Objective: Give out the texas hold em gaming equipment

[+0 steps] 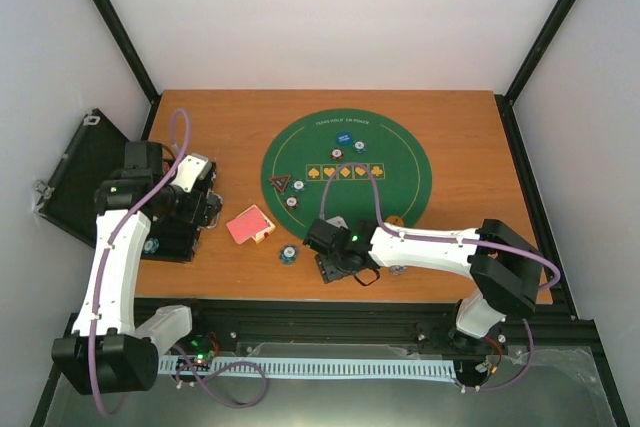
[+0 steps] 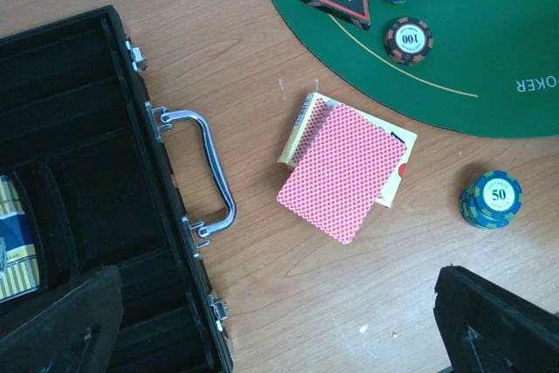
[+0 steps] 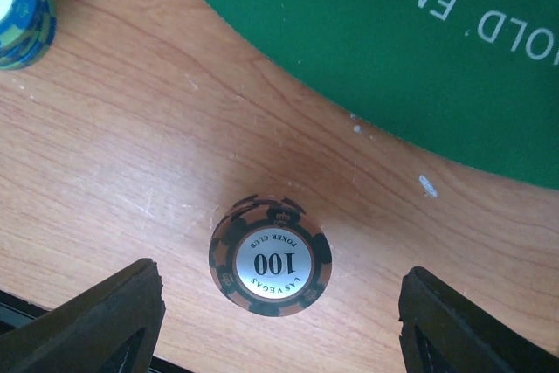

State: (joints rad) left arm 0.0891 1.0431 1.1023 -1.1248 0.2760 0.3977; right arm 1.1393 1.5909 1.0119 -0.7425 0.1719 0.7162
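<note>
Currently right tool (image 3: 279, 307) released, straddling 100-chip stack (image 3: 271, 261) on tabletop (image 3: 122, 146), not touching; left tool (image 2: 279, 316) released, empty.

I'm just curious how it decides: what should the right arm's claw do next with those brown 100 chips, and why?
Probably lower straight down and close. The right gripper hangs open with the brown 100 chips centred between its fingers, untouched, on the wooden table just off the green mat. Nothing else seems to block a grasp.
</note>
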